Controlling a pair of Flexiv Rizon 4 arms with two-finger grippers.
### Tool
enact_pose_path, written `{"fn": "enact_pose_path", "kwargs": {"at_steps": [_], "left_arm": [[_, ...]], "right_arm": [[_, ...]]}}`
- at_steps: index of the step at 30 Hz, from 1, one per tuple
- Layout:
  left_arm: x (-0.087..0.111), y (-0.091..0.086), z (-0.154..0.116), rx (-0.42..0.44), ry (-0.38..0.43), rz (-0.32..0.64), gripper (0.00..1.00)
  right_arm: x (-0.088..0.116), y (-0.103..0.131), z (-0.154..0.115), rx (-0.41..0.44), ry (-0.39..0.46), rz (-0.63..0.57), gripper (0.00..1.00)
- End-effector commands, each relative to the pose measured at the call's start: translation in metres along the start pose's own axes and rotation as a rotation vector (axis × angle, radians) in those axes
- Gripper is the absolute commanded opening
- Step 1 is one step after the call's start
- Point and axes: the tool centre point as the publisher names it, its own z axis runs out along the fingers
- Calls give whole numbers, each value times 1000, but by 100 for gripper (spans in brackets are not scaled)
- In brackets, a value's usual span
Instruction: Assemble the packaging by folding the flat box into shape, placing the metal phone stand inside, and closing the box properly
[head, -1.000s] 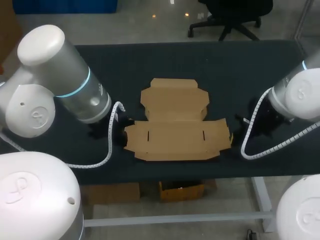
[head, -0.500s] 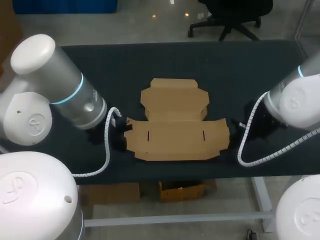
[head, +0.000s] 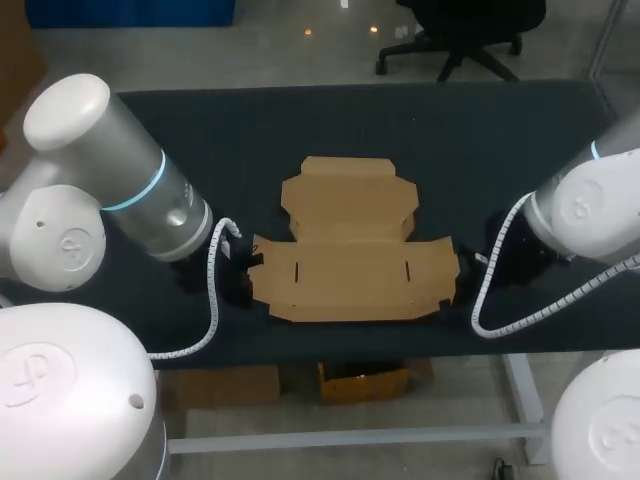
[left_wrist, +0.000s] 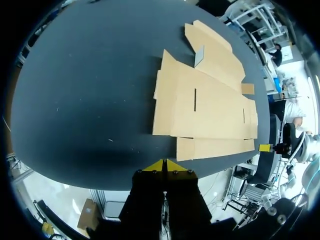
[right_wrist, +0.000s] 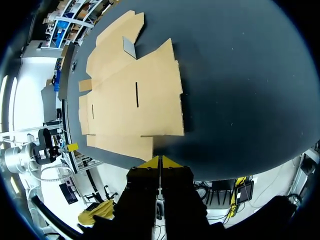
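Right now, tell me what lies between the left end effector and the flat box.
Nothing: the left wrist view shows the tips of the left end effector right at the edge of the flat box.

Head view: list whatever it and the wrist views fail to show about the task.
- Phone stand: in no view for certain; a small grey patch on the flat box is too small to tell.
- Head view: the left arm hides the left fingers, the right arm the right fingers.
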Motion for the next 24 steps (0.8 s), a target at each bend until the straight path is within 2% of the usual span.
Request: {"fn": "enact_pose_path", "kwargs": {"at_steps": [1, 24], "left_arm": [[-1, -1, 5, -5, 1, 0, 0], [-6, 0, 15, -28, 14, -2, 0]], "right_arm": [[-3, 1, 3, 3, 11, 2, 0], [-18, -3, 15, 1, 30, 49, 0]]}}
